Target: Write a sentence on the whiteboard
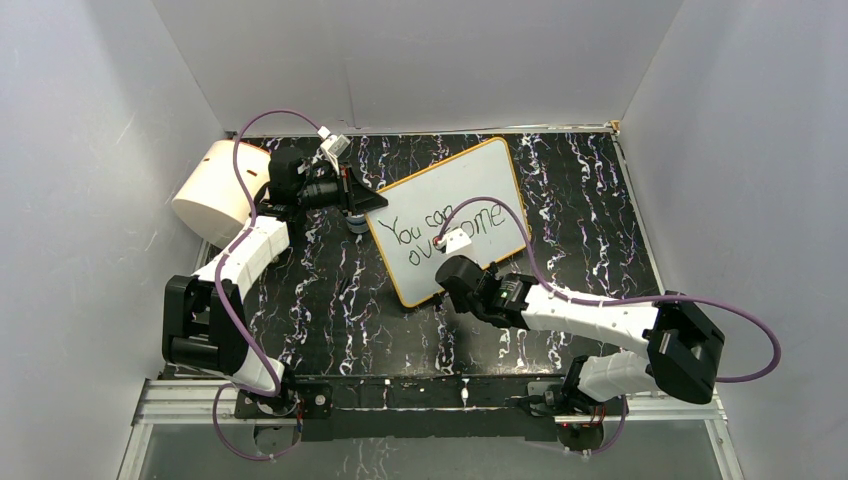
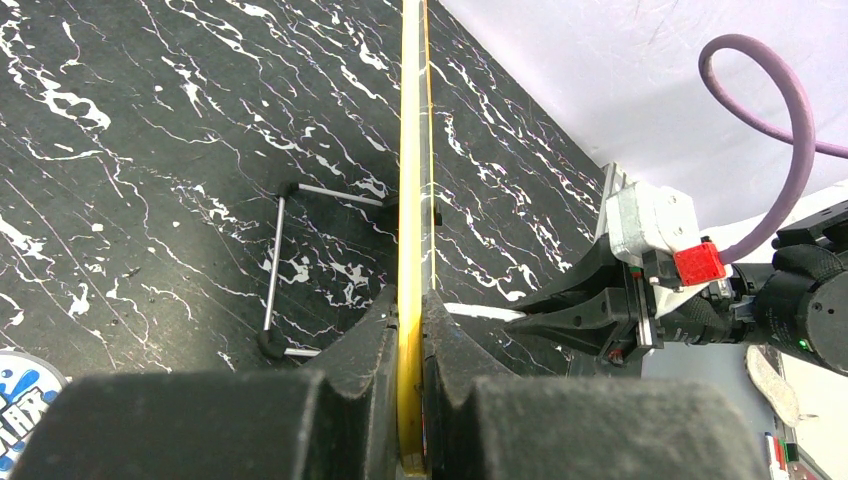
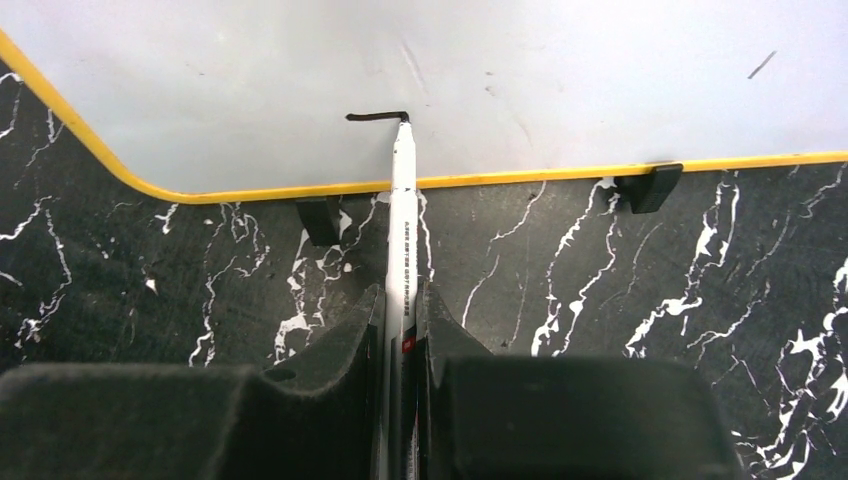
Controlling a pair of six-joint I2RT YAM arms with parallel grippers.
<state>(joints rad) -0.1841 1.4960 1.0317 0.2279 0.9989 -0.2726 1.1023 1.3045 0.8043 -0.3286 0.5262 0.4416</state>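
— Right gripper [image 3: 400, 300] sat clamped on the marker [image 3: 402, 200], its tip touching the whiteboard [image 3: 560, 70] by the near rim.
— And the left?
— Left gripper [image 2: 410, 315] pinched the whiteboard's edge; it stood between the arms. I feared hard pressing would tip it or skid the tip. Only the overhead showed the sentence [image 1: 445, 228], two lines; only the left wrist showed the wire stand [image 2: 275, 262] behind.

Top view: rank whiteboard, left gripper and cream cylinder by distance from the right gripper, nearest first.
1. whiteboard: directly ahead of the right gripper, whose marker tip is on it.
2. left gripper: up and to the left, clamped on the whiteboard's left edge.
3. cream cylinder: far left corner, beyond the left gripper.
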